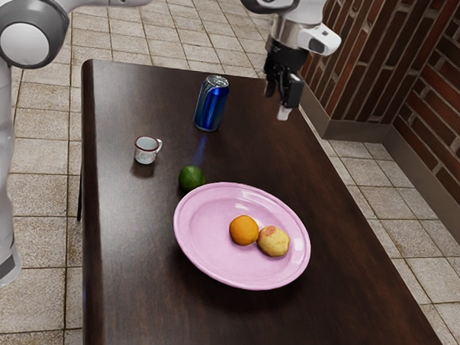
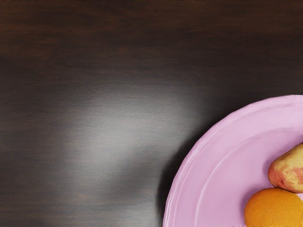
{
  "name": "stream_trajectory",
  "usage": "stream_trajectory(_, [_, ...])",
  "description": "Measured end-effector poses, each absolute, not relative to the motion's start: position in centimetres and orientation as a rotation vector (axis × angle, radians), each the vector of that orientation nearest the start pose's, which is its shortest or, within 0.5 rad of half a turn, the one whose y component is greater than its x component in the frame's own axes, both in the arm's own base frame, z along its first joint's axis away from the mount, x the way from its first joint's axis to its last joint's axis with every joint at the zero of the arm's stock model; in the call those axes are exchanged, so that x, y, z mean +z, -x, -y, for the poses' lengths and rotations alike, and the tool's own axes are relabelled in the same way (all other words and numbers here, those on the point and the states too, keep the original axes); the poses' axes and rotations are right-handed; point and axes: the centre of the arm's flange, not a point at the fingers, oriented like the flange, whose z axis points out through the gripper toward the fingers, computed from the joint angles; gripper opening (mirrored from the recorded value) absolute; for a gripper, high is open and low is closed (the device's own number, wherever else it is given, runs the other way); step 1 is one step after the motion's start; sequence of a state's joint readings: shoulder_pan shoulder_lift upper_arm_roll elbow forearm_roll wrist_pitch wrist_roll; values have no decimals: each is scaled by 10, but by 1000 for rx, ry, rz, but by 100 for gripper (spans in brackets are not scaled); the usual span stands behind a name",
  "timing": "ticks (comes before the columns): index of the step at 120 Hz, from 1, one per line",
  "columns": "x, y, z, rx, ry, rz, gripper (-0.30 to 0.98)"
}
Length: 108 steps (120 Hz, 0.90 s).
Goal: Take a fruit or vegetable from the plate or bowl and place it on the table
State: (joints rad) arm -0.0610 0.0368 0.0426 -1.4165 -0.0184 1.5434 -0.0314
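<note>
Released and empty, the gripper [image 1: 279,103] hangs higher than the plate [image 1: 204,248], off to one side; lowered fingers would come down clear of the mottled fruit [image 1: 274,242] (it touches the orange [image 1: 243,230]).

A dark brown, wood-grained table [image 1: 127,252] is seen through the middle of the exterior view, flanked by a floor of beige square tiles [image 1: 47,199]. The upper right is taken up by reddish-brown brick walls [image 1: 447,98] with pale mortar, edged below by a plain grey-brown baseboard [image 1: 358,131]. In the wrist view, the tabletop is brightened by a soft, pale sheen left of centre.
</note>
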Motion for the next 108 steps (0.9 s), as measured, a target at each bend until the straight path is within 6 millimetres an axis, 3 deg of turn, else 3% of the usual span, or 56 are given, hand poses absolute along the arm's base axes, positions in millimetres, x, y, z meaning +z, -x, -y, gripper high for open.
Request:
stream_trajectory(24, [674, -562, 33, -133, 3178, -6, 69])
stream_trajectory(41, [673, -565, 25, -123, 3197, 30, 69])
stream_trajectory(47, [673, -565, 31, -122, 3177, 8, 69])
stream_trajectory(55, [663, -567, 64, -93, 3152, -89, 69])
stream_trajectory(68, [644, -560, 157, -43, 3120, -350, 69])
stream_trajectory(74, [639, -557, 176, -33, 3110, -400, 68])
stream_trajectory(93, [634, -577, 156, -31, 3115, -336, 69])
stream_trajectory(108, [620, -584, 158, 3, 3113, -338, 69])
